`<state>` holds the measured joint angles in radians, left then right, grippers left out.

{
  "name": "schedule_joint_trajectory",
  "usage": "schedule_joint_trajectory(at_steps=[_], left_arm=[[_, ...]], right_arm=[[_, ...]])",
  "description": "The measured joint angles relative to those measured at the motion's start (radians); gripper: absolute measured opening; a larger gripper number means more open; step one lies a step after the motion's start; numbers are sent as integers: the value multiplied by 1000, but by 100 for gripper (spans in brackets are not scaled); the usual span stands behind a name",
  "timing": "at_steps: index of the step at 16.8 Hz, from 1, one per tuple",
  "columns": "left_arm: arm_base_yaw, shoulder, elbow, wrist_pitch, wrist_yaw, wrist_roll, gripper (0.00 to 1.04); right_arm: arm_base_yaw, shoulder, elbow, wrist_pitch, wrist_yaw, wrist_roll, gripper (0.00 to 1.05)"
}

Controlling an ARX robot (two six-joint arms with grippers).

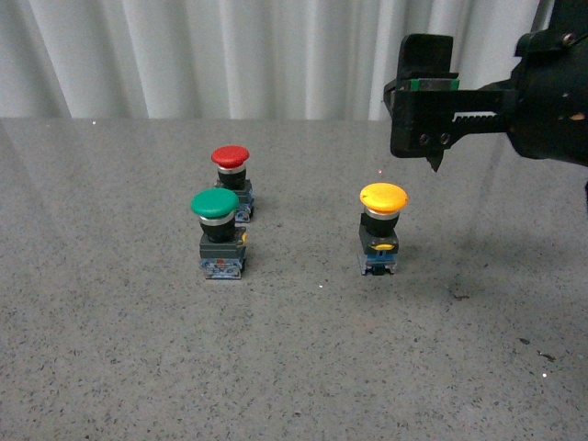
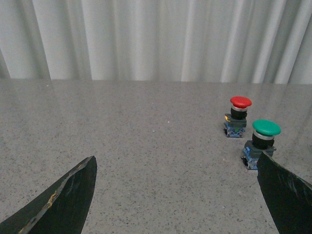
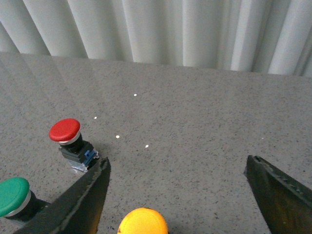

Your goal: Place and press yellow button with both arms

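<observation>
The yellow button (image 1: 382, 198) stands upright on the grey table, right of the middle in the front view. My right gripper (image 1: 424, 119) hovers above and slightly behind it, open and holding nothing. From the right wrist view the yellow cap (image 3: 143, 222) lies low between the spread fingers (image 3: 80, 204), nearer to that one, touching neither. My left gripper (image 2: 175, 195) is open over bare table, with one dark finger (image 2: 63, 200) on each side. It does not appear in the front view. The yellow button is out of the left wrist view.
A green-capped button (image 1: 215, 204) and a red-capped button (image 1: 230, 156) stand close together left of the yellow one. The green one (image 2: 265, 129) sits just beyond one left finger. A white curtain (image 1: 230, 55) hangs behind the speckled table (image 1: 294, 367).
</observation>
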<state>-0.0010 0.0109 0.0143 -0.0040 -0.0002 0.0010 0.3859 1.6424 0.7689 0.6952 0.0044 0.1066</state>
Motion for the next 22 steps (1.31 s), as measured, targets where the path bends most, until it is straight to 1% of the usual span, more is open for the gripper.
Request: schedule_joint_trajectory(at_steps=[4, 8, 10, 17, 22], left_arm=[[0, 0, 0, 0, 0, 0, 98], [0, 0, 0, 0, 0, 0, 98], [0, 0, 0, 0, 0, 0, 98], [0, 0, 0, 0, 0, 0, 98], [0, 0, 0, 0, 0, 0, 98]], right_arm=[[51, 25, 21, -33, 11, -3, 46], [59, 34, 25, -84, 14, -23, 4], [60, 48, 21, -88, 18, -30, 2], [85, 99, 8, -76, 18, -29, 2], [85, 131, 25, -73, 19, -24, 2]])
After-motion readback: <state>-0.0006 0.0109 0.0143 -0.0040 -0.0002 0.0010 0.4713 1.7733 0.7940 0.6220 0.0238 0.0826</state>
